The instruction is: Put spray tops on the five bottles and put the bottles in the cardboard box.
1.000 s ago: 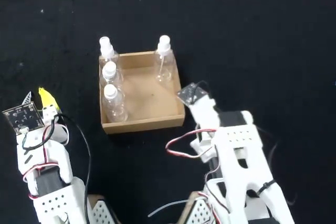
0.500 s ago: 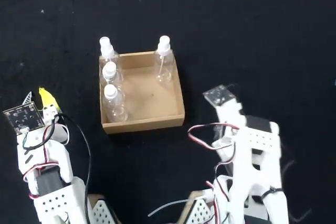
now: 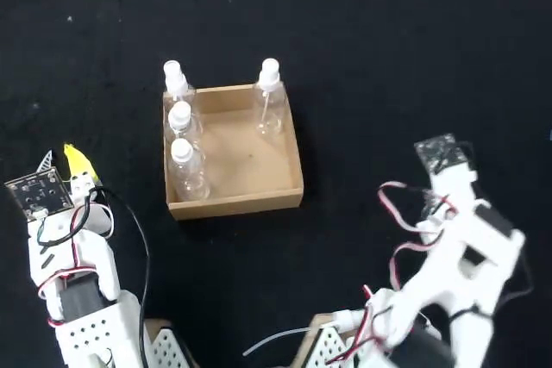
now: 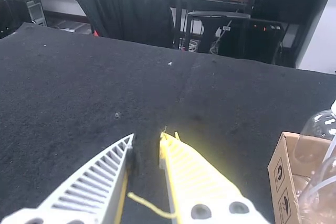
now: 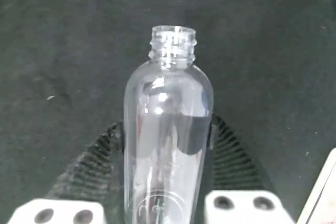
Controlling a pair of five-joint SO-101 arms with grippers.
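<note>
A clear bottle [image 5: 168, 124] with a bare threaded neck and no spray top lies on the cloth below my right gripper [image 5: 167, 132], whose dark fingers [image 5: 107, 145] are opening to take it. My right arm [image 3: 466, 247] stands at the table's right side, well away from the cardboard box [image 3: 233, 204]. Inside the box several clear bottles stand upright with white spray tops: three along its left wall [image 3: 183, 161] and one in the back right corner [image 3: 269, 92]. My left gripper [image 4: 147, 140] hovers over bare cloth left of the box, slightly open and empty.
The table [image 3: 414, 66] is covered in black cloth. From the left wrist, the box corner [image 4: 283, 177] and a bottle [image 4: 315, 135] appear off to one side. Beyond the table's far edge are dark furniture and cables [image 4: 226, 19].
My right arm has swung from the box's right edge to the table's right side. The left arm and the boxed bottles have not moved.
</note>
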